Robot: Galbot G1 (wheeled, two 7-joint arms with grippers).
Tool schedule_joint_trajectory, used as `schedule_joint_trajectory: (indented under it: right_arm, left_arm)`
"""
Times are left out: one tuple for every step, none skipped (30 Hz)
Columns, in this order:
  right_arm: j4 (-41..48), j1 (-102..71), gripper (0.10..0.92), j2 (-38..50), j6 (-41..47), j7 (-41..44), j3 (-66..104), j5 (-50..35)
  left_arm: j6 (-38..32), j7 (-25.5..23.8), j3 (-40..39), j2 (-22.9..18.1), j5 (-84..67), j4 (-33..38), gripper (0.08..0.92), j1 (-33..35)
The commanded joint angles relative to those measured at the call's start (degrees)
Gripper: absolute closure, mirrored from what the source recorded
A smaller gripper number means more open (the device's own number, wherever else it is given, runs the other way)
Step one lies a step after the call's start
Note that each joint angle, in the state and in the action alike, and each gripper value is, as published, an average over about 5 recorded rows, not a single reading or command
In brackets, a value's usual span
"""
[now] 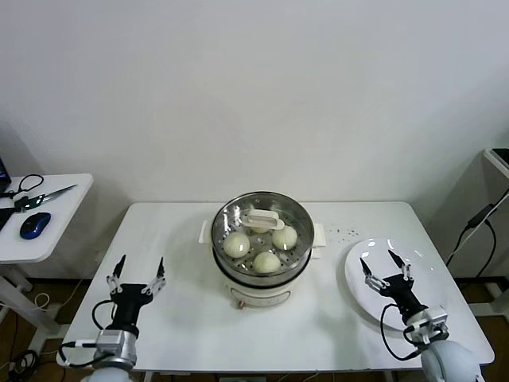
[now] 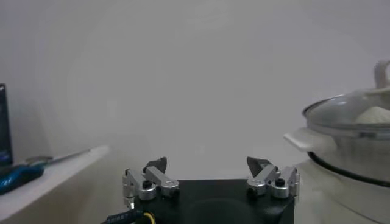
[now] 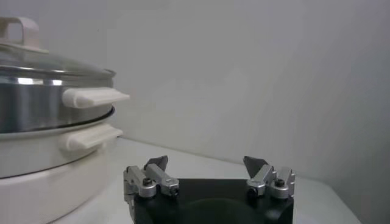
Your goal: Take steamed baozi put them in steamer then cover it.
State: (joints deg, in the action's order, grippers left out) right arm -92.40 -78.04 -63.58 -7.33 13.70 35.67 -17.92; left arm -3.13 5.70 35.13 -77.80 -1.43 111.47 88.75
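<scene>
You were basically done here — all four buns (image 1: 266, 261) sat in the steamer (image 1: 262, 280) mid-table with the glass lid (image 1: 263, 220) on top, left claw (image 1: 137, 273) and right claw (image 1: 385, 267) both spread wide and holding nothing — right one over the plate (image 1: 429, 298).

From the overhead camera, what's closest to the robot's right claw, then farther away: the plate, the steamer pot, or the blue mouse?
From the right gripper:
1. White plate, right beneath it.
2. Steamer, covered, at mid-table toward the left.
3. Blue mouse, on the side table at far left.
</scene>
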Motion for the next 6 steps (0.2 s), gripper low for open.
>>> schedule_joint_trajectory:
  right_arm:
    - [1.27,-0.14,0.203,0.25,-0.81,0.58,0.27,-0.09]
    - [1.40,-0.17,0.203,0.29,-0.97,0.57,0.29,-0.20]
    - [1.48,-0.19,0.203,0.32,-1.06,0.53,0.32,-0.35]
    - [1.53,-0.21,0.203,0.32,-1.13,0.49,0.36,-0.44]
    - [1.56,-0.21,0.203,0.32,-1.17,0.47,0.38,-0.47]
    - [1.58,-0.21,0.203,0.32,-1.20,0.45,0.41,-0.51]
  left_arm:
    - [-6.93,-1.98,4.06,-1.47,-7.01,-4.16,0.177,1.46]
    - [-6.90,-2.05,4.03,-1.48,-6.97,-4.09,0.177,1.48]
    - [-6.83,-2.10,4.00,-1.52,-6.96,-3.97,0.177,1.50]
    - [-6.79,-2.15,4.00,-1.56,-6.93,-3.88,0.177,1.49]
    - [-6.80,-2.19,3.99,-1.59,-6.90,-3.84,0.177,1.50]
    - [-6.80,-2.17,3.99,-1.59,-6.88,-3.82,0.177,1.48]
